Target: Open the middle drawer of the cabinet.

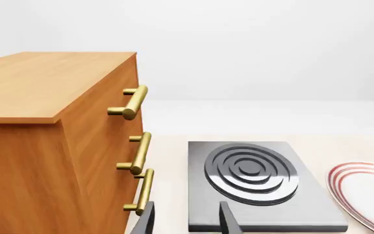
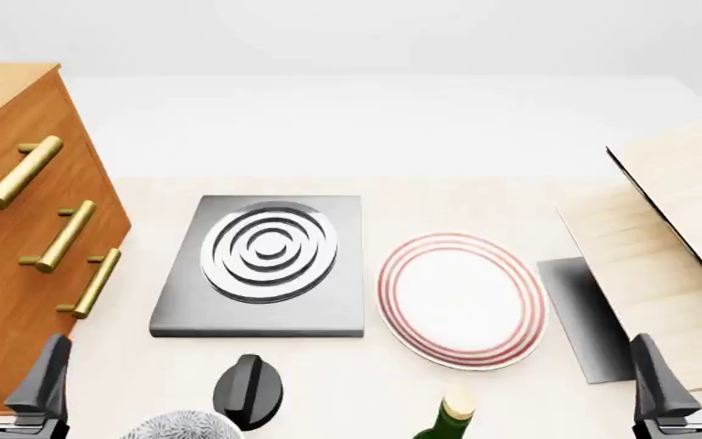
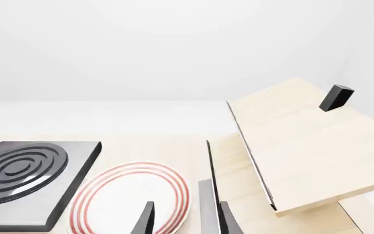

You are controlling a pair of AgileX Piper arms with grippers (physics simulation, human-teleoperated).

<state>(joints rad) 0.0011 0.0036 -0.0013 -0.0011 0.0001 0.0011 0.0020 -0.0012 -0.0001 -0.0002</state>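
The cabinet stands at the left edge of the tabletop, all three drawer fronts flush and shut. The middle drawer carries its brass handle sandwiched closely between the top handle and the bottom handle, and nothing is touching any of them.

The left gripper sits low at the near-left corner, jaws spread moderately with nothing between them, just in front of the cabinet's lower front. From the left wrist view its fingers point past the lowest bar rather than at the middle one, so it looks like the reach has not yet started. The right gripper waits far across by the pale wooden board, also parted and empty, well apart from the job.

Here is the danger: those three bars are identical and tightly stacked, and the lowest is the nearest to the gripper. Rising too little would close it on the wrong handle and pull the wrong drawer. A shallow bite on the smooth round bar could slip off mid-pull. The stove plate lies just beside the cabinet, and the dark knob is near the arm, so a wide swing could knock either.
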